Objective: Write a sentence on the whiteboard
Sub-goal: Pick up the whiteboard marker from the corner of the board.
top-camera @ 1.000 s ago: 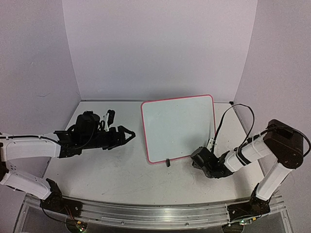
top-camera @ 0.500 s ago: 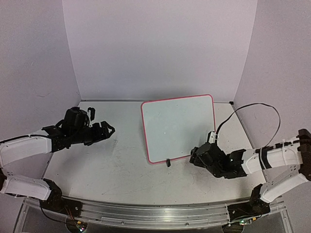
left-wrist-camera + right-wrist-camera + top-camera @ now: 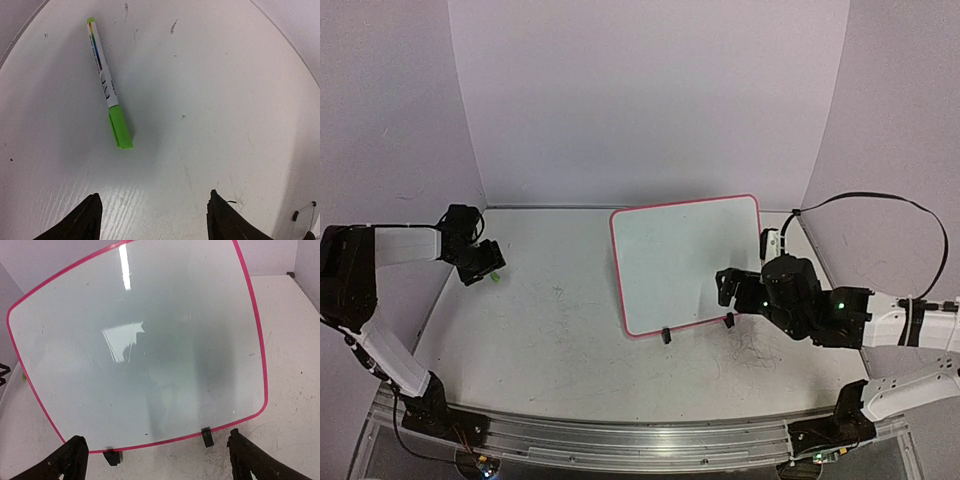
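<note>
Bright even overhead light, sharp focus, glare patches on the whiteboard (image 3: pixel 140 355), soft shadows on the tabletop (image 3: pixel 210 75), wrist views curved at edges

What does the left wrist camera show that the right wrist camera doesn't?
Left wrist only: a green-capped marker lying flat on the table ahead of the open left hand; the right view gives at most a green speck at its left edge. Right wrist only: the whiteboard, pink-rimmed, on black clip feet, no writing visible, ahead of the open right hand. Both: the scuffed table and each hand's own dark fingertips.
</note>
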Robot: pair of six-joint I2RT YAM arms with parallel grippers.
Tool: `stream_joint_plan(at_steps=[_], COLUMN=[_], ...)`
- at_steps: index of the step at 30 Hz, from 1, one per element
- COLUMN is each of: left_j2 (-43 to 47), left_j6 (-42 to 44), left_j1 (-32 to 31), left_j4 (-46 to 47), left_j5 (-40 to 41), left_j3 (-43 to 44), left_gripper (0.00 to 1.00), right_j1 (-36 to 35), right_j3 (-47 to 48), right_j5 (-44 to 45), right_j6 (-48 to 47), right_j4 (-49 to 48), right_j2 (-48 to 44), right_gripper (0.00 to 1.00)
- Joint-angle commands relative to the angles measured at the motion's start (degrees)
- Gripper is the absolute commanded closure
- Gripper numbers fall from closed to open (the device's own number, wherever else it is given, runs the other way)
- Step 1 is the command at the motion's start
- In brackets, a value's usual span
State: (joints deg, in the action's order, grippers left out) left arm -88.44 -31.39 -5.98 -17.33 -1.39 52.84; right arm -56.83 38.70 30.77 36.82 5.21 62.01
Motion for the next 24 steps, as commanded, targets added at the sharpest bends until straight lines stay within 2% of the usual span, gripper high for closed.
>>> stream_joint_plan(at_steps=[1,7,16,24], left_j2=[-6.71,-14.1,-21.78,-25.92], left_j6=[1.77,1.78,2.96,2.11], left_j1=[0.62,0.62,0.77,0.79], left_j4=[-1.31,-1.78,-4.72,-4.76], left_j5=[2.03,4.91,9.84,9.68], left_j3=[6.12,11.17,17.12,19.79], left_gripper=[0.29,0.38,0.46,0.52], right_j1=[3.44,7.83,9.86,10.33], right_j3=[5.01,6.72,8.63,10.14], right_j5=[-0.95,-3.19,-2.05,0.0], right_j6=[-8.63,-12.08,-15.91,-17.65], right_j4=[1.38,1.41,1.56,1.6], right_j2=[0.24,-0.53,-0.21,0.27], right_gripper=[0.02,0.02,0.02,0.02])
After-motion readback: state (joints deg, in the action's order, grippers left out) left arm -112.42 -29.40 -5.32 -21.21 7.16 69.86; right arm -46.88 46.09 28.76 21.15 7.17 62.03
